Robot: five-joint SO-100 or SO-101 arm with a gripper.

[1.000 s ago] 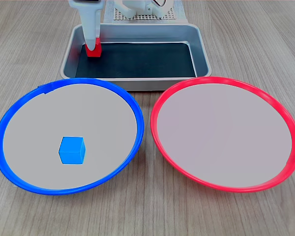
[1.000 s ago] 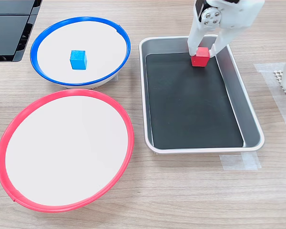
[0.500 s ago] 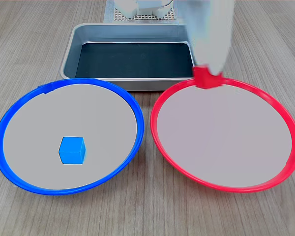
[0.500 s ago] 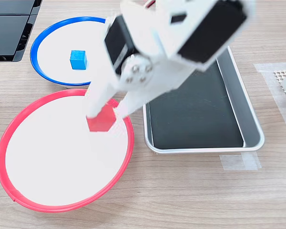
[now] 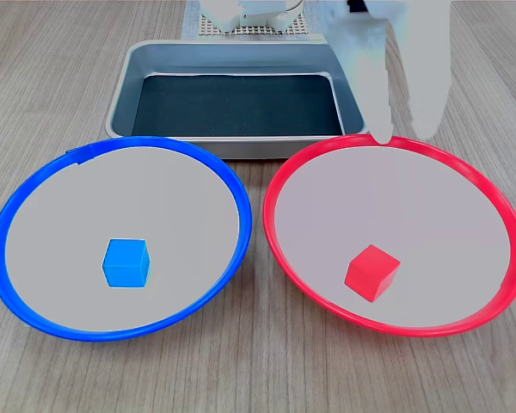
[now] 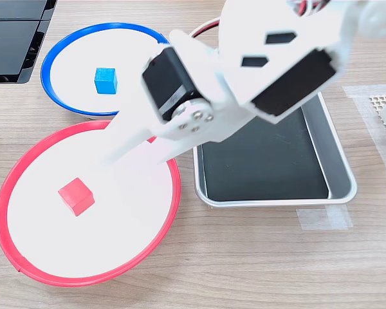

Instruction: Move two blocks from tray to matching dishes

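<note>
Since half a second ago the red block [image 5: 372, 272] has left the end effector [image 5: 402, 129] and now lies loose on the pale centre of the red-rimmed dish [image 5: 279, 185], toward its near side in the first exterior view; the end effector hangs over that dish's far rim with its fingers spread and nothing between them; the blue block [image 5: 125, 262] sits in the blue-rimmed dish [image 5: 9, 215] on the first exterior view's left; the tray [image 5: 120, 90] lies just behind both dishes, its black floor bare; pale wood-grain bench [image 5: 258, 370] runs clear along the near edge.

In the second exterior view the red block [image 6: 76, 196] rests left of centre in the red-rimmed dish [image 6: 170, 212]; the arm [image 6: 257, 71] crosses above the tray [image 6: 344, 174], which sits just beside the dish; the blue block [image 6: 105, 80] stays in the blue-rimmed dish [image 6: 51, 61]; open bench [image 6: 257, 257] lies near the bottom.
</note>
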